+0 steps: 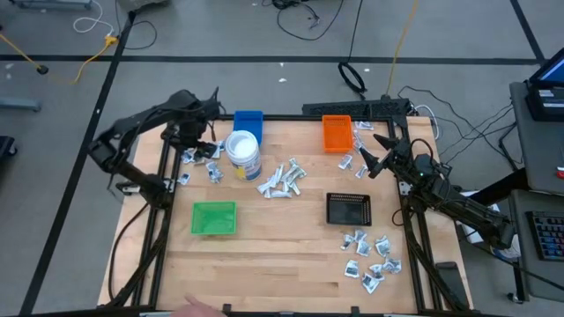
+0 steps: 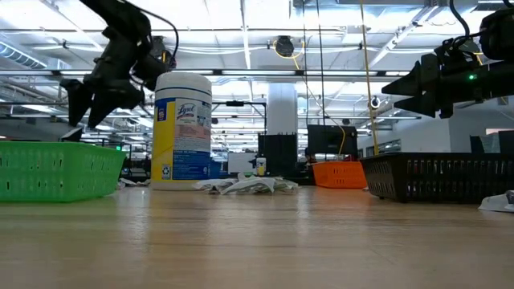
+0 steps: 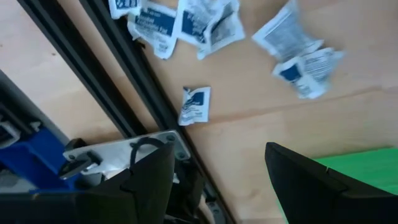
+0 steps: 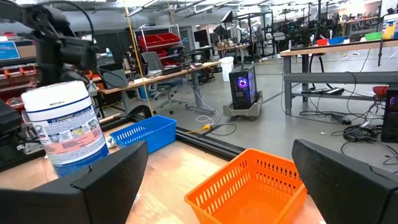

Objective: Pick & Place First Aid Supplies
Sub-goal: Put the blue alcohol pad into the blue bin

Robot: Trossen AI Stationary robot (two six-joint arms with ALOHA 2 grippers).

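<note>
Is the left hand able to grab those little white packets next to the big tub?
Probably yes. The left hand hangs open above the packets by the table's left edge, with nothing lying over them. The tub stands beside them, so it may crowd the nearest ones.

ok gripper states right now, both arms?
Left gripper: open, empty, above the packets near the table's left edge.
Right gripper: open, empty, by the orange tray.

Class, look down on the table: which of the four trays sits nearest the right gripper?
The orange tray, at the far edge beside the right gripper; the black, green and blue trays lie farther off.
</note>
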